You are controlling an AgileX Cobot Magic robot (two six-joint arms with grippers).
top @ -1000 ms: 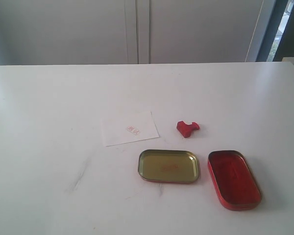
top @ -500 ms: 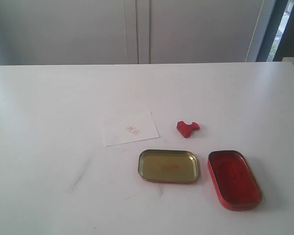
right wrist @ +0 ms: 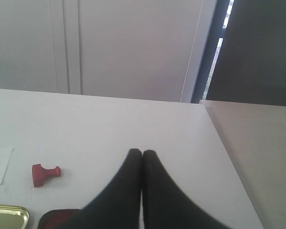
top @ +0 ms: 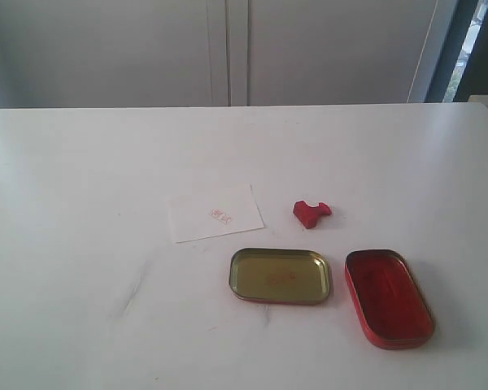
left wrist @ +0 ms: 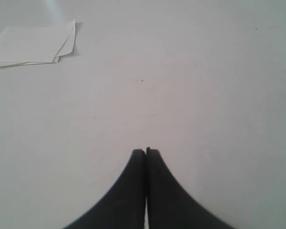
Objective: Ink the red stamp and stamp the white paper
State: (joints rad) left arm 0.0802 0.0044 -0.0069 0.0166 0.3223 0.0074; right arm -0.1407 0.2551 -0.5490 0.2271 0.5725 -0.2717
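the white worktop [top: 81, 284] carries everything, and neither arm shows in the exterior view. each wrist view shows its own tool, the left tool [left wrist: 146, 151] and the right tool [right wrist: 142, 152], with its two black fingers pressed together on nothing, well apart from the task's things.

the red tin half [top: 388, 298] lies open at the front right, with the gold tin half [top: 281, 275] just beside it. the white paper [top: 215, 213] lies flat behind the gold half. the red stamp [top: 311, 213] lies tipped on its side between paper and red half, touching neither.

likely trouble: the stamp is tiny and lying over, so a pinch on its rounded knob could flick it away or lift it crooked, giving a smeared print. the loose, thin sheet could slide or cling to an inked face.

the paper bears a small red imprint [top: 220, 214], too small to read. a faint red mark [top: 281, 278] inside the gold half is also illegible. no brand shows.
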